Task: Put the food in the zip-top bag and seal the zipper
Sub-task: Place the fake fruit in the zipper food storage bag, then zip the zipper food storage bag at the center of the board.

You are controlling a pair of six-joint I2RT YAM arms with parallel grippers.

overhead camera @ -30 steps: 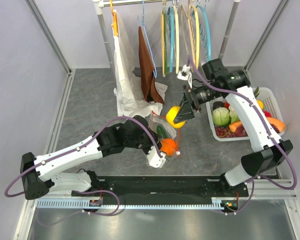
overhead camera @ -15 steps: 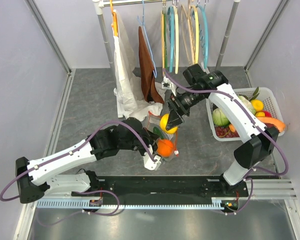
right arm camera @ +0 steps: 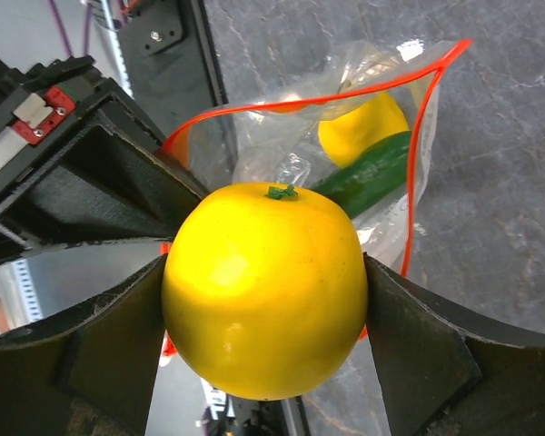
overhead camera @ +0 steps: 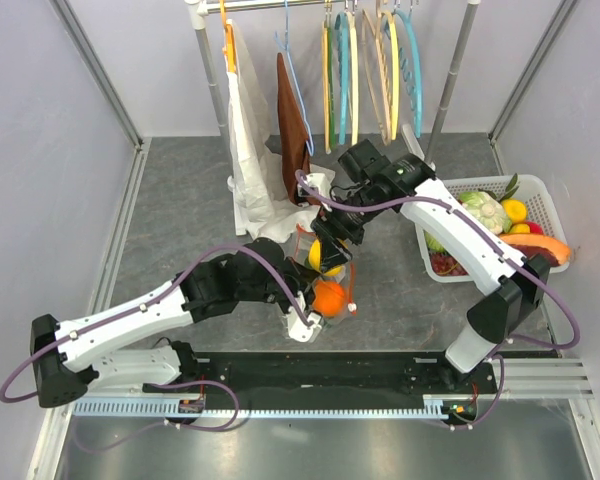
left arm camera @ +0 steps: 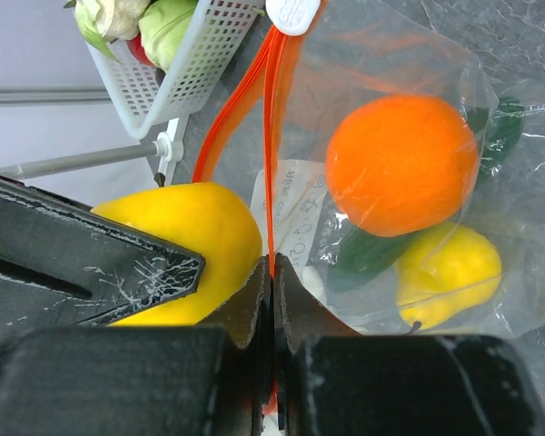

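Zip-top bag [left arm camera: 504, 136] of clear, crinkly plastic sits mid-table [overhead camera: 180, 220], with a round orange [left arm camera: 401, 163], dark green cucumber [left arm camera: 372, 252] and small yellow fruit [left arm camera: 447, 272] inside. The left gripper [left arm camera: 271, 272] pinches its thin orange-red zipper [left arm camera: 271, 136]. The right gripper [right arm camera: 265, 318] clamps a smooth, larger yellow fruit [right arm camera: 265, 272] just above the open mouth.

Left wrist: cucumber [left arm camera: 368, 254] mostly behind orange [left arm camera: 401, 163]. Basket [left arm camera: 177, 73] cut off at top edge. Zipper [left arm camera: 271, 136] lower end lost between left end effector [left arm camera: 271, 282] fingers. Right wrist: held yellow fruit [right arm camera: 265, 289] blocks zip-top bag [right arm camera: 282, 127] lower half.
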